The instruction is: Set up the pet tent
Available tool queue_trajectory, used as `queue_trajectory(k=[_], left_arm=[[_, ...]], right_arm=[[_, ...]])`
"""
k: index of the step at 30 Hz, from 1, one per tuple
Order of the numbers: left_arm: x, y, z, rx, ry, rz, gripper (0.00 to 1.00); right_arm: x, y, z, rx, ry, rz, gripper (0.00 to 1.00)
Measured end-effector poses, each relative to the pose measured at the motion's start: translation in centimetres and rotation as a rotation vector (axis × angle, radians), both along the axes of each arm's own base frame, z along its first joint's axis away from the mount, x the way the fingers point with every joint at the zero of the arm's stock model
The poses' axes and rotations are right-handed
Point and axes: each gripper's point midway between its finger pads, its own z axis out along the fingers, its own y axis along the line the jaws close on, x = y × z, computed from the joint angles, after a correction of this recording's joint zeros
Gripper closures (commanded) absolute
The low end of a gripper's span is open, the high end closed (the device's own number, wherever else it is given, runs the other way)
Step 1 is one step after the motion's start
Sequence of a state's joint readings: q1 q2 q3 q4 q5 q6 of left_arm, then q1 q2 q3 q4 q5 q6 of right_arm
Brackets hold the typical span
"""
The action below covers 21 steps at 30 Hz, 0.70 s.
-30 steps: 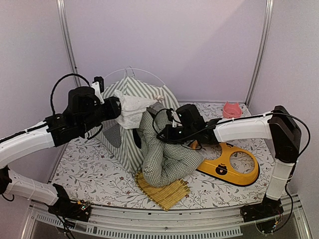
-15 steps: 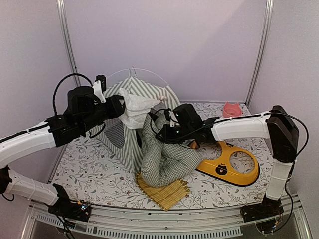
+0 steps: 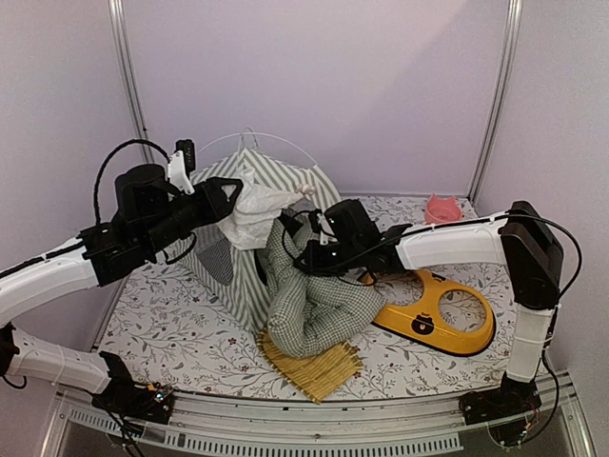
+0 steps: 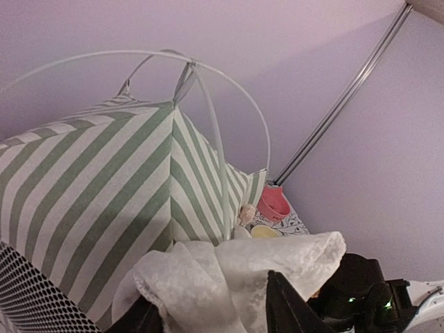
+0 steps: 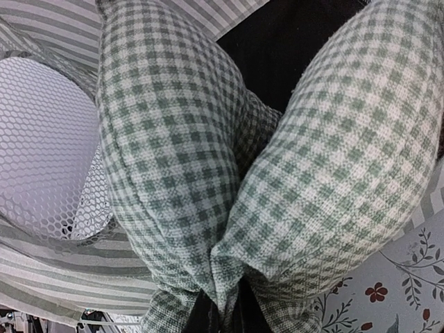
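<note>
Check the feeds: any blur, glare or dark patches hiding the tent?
Top external: even light, no glare, pet tent sharp. Left wrist: stripes crisp, lace curtain slightly soft near the bottom edge. Right wrist: gingham cushion fills the frame, dark gap behind it.

Left fingers [image 3: 231,188] are part open around the bunched white lace curtain [image 3: 259,205]; the striped pet tent [image 3: 238,281] stands just below and behind them. Right fingers [image 3: 306,251] are sunk into a fold of the gingham cushion [image 3: 319,300]. The cushion slumps below them onto the desk [image 3: 181,324], overlapping a yellow slatted mat [image 3: 319,369].
</note>
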<state>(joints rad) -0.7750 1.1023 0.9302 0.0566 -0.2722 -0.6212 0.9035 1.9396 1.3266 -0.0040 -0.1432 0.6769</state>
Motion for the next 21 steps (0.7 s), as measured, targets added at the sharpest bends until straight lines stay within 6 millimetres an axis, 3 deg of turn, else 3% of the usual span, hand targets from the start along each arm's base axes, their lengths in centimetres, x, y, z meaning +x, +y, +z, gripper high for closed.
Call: queue_trajectory(k=[6,10,16,21], left_arm=[[0.9,-0.8,-2.2,0.051,0.048,0.003,0.56],[1.5,-1.1,-3.1,0.087,0.073,0.016,0.69],[1.8,-1.2,-2.9,0.13,0.086,0.035,1.0],[1.4,-1.8,-2.6,0.157,0.095,-0.013,1.0]], right_arm=[[0.0,0.3,0.1,-0.012,-0.002,0.004,1.0],[-0.2,0.5,0.4,-0.028,-0.014,0.008,1.0],[-0.8,1.5,1.4,-0.06,-0.079,0.042,1.0],[-1.2,2.6,3.0,-0.08,-0.171,0.086,1.0]])
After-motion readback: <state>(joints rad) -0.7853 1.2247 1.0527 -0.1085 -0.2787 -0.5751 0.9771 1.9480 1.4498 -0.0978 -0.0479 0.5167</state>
